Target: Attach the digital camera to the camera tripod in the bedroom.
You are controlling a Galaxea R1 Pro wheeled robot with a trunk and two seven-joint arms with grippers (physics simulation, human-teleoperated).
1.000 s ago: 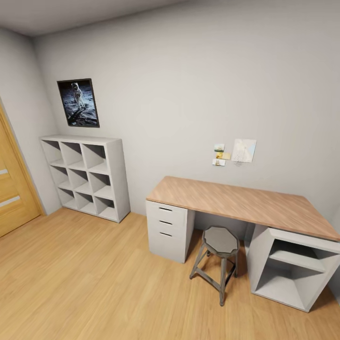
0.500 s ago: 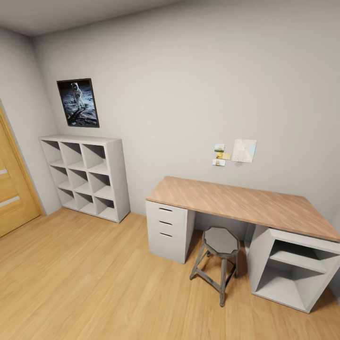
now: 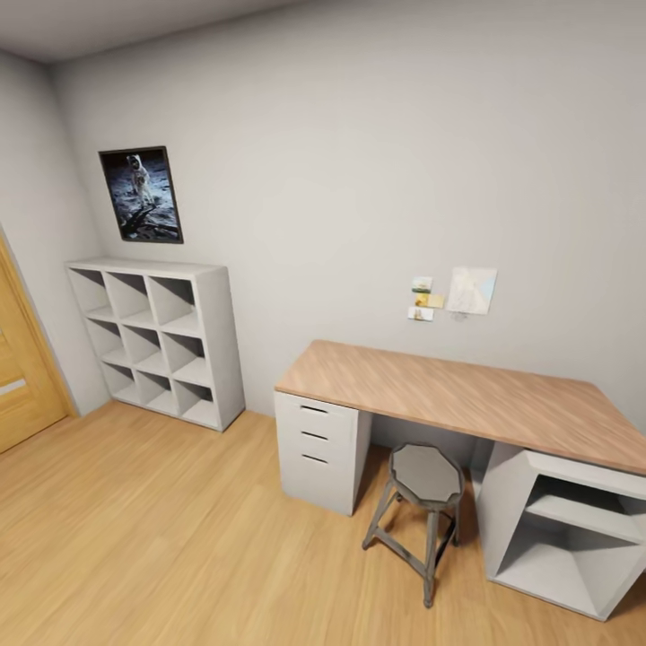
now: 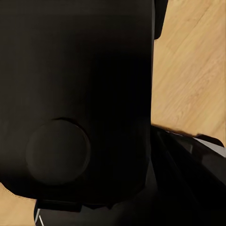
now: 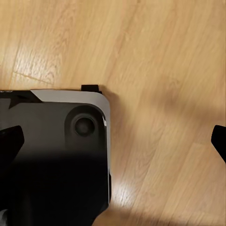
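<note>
Right gripper (image 5: pixel 113 141) hangs wide open, holding nothing, over light wood floor (image 5: pixel 160 56) near desk (image 3: pixel 449 390).

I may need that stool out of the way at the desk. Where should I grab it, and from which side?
Probably take the stool by the rim of its octagonal seat, coming from the open floor side: the seat is flat and the highest part, and the desk closes off the far side.
</note>
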